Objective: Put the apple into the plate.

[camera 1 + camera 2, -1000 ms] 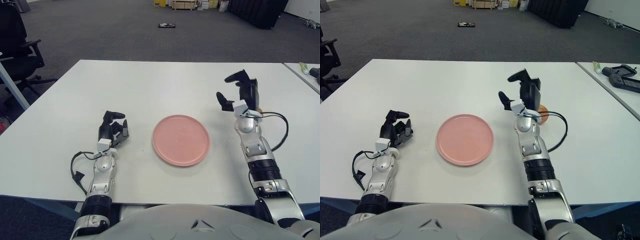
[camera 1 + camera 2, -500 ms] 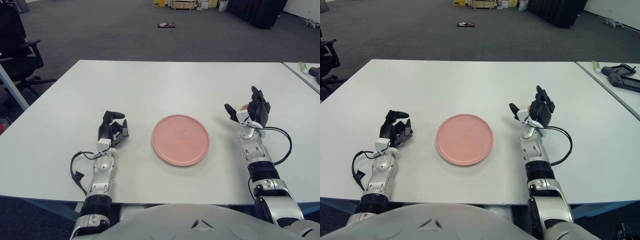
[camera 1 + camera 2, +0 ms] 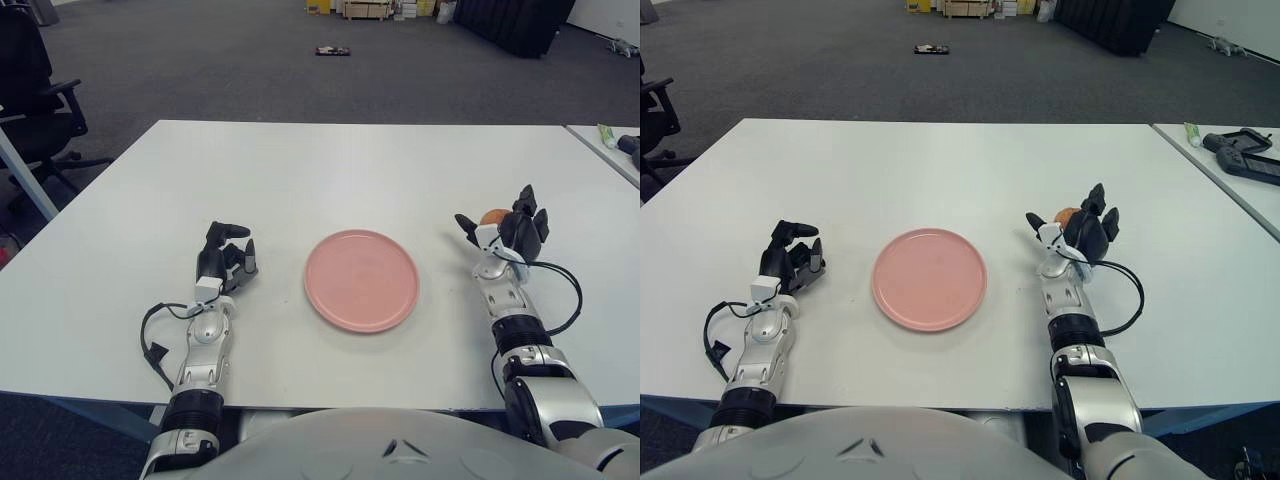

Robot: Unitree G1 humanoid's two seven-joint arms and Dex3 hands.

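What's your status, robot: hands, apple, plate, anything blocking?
Right robot hand open at the apple, grasp not confirmed. Left robot hand idle left of the plate, fingers curled. Apple not yet on the plate. Nothing between them.

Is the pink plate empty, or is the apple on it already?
Empty. The pink plate shows only its bare surface; the apple is off to its right, at the right hand.
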